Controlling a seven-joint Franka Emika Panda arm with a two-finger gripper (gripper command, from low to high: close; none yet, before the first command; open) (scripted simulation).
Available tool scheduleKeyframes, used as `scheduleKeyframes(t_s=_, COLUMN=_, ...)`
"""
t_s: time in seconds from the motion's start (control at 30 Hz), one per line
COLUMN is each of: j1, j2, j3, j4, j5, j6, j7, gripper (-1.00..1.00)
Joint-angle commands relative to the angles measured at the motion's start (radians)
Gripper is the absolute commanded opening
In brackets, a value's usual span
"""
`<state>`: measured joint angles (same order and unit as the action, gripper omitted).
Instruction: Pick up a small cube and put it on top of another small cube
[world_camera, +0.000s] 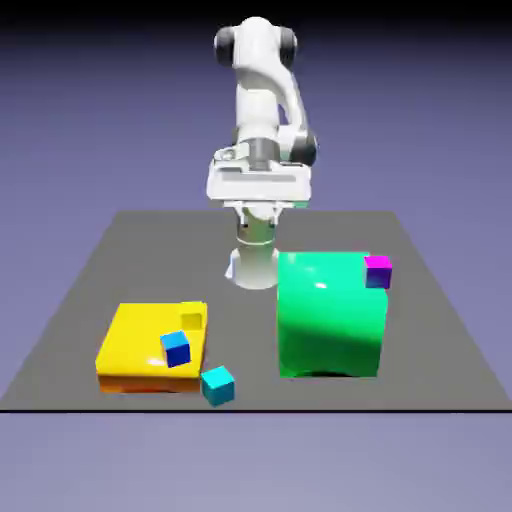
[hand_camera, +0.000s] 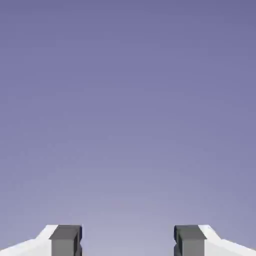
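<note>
The small cyan cube (world_camera: 217, 385) lies on the grey table near its front edge, just in front of the yellow slab. The tiny magenta cube (world_camera: 377, 271) shows at the upper right corner of the big green block; I cannot tell whether it rests on the block or behind it. My gripper (world_camera: 259, 206) hangs high over the table's far side, well away from both cubes. In the hand view the gripper (hand_camera: 128, 242) is open. Its two grey fingertips (hand_camera: 66, 241) stand wide apart with only the blue-violet backdrop between them. No cube shows in that view.
A flat yellow slab (world_camera: 140, 350) sits at the exterior view's left, carrying a darker blue cube (world_camera: 175, 348) and a small yellow cube (world_camera: 192, 318). A tall green block (world_camera: 330, 320) stands to the right of the middle. The table's front edge (world_camera: 250, 409) runs just beyond the cyan cube.
</note>
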<state>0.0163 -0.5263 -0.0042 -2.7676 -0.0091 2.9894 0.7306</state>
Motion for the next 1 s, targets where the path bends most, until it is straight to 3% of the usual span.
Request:
scheduleKeyframes(t_s=0.0, j1=0.004, j2=0.036, j3=-0.003, j4=0.035, j5=-0.008, j6=-0.04, j7=-0.009, gripper=0.0)
scheduleKeyframes(t_s=0.97, j1=0.106, j2=1.087, j3=-0.104, j4=1.054, j5=-0.225, j6=-1.184, j7=-0.26, gripper=0.0)
